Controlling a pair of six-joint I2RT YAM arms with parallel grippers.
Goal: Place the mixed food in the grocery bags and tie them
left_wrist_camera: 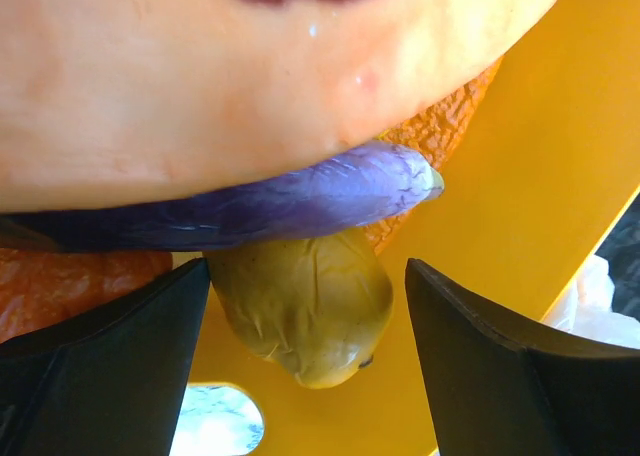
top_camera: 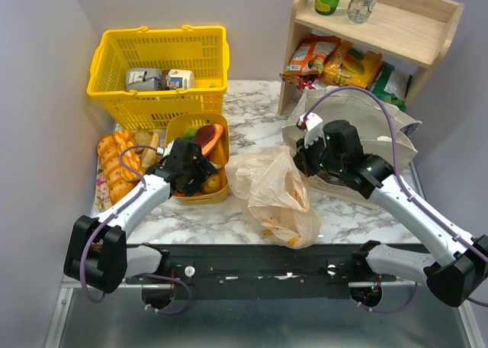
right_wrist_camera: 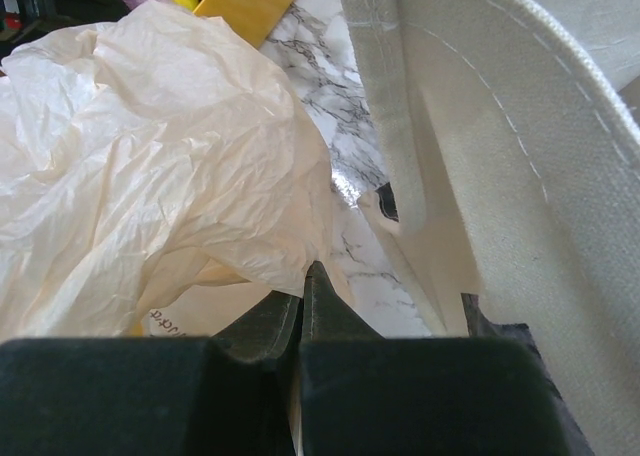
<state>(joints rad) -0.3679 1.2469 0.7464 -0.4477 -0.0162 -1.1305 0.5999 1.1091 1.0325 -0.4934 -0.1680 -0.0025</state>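
The mixed food lies in a small yellow tray (top_camera: 218, 197) left of centre. My left gripper (top_camera: 192, 177) is down in the tray, open, with its jaws either side of a yellow lemon (left_wrist_camera: 300, 311), not closed on it. A purple eggplant (left_wrist_camera: 250, 204), a large red-brown slice (left_wrist_camera: 250, 76) and an orange (left_wrist_camera: 445, 126) lie just beyond the lemon. The peach plastic bag (top_camera: 274, 191) lies crumpled mid-table. My right gripper (top_camera: 301, 161) is shut on the bag's upper edge (right_wrist_camera: 200, 156). The beige canvas tote (top_camera: 358, 127) lies behind my right gripper and shows in the right wrist view (right_wrist_camera: 520, 176).
A yellow shopping basket (top_camera: 160, 58) holding two silvery containers (top_camera: 156, 78) stands at the back left. Braided bread loaves (top_camera: 114, 165) lie left of the tray. A wooden shelf (top_camera: 381, 20) with snack packets (top_camera: 335, 62) and bottles stands at the back right.
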